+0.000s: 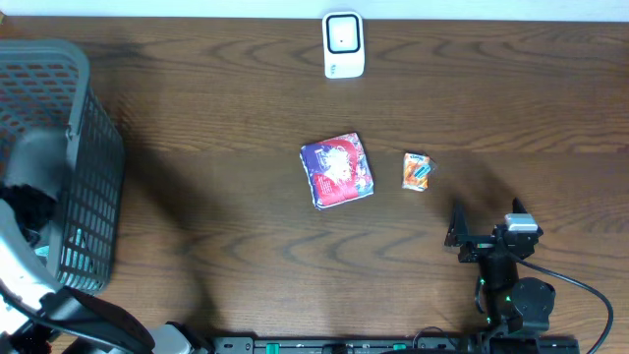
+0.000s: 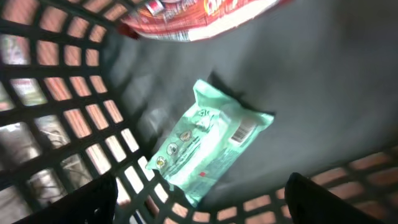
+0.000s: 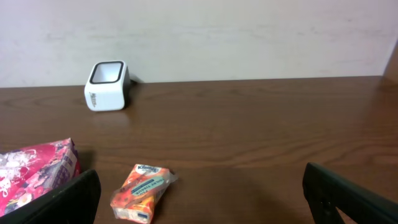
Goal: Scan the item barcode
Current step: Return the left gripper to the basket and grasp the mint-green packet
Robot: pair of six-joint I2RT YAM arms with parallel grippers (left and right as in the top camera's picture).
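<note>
Left wrist: left jaws are down inside the grey mesh basket (image 2: 62, 112), spread wide, gripping nothing. Their fingers (image 2: 87, 202) show at both lower corners of frame. Mint-green packet (image 2: 205, 149) lies flat on the basket floor, set diagonally, with its barcode (image 2: 244, 132) face up near the upper right end. Its lower end sits in the gap between the fingers, clear of both. Red-and-white packet (image 2: 199, 15) lies beyond it, cut off by the top edge.

Overhead: basket stands at the left edge of the desk (image 1: 216, 147). Barcode scanner (image 1: 343, 44) is at the far centre edge, well apart from the basket. Pink-purple packet (image 1: 337, 170) is mid-desk, orange tissue pack (image 1: 417, 171) just beside it on the right.

Right wrist: right jaws wide open and empty, low over the desk. Tissue pack lies ahead, nearer the left finger.
</note>
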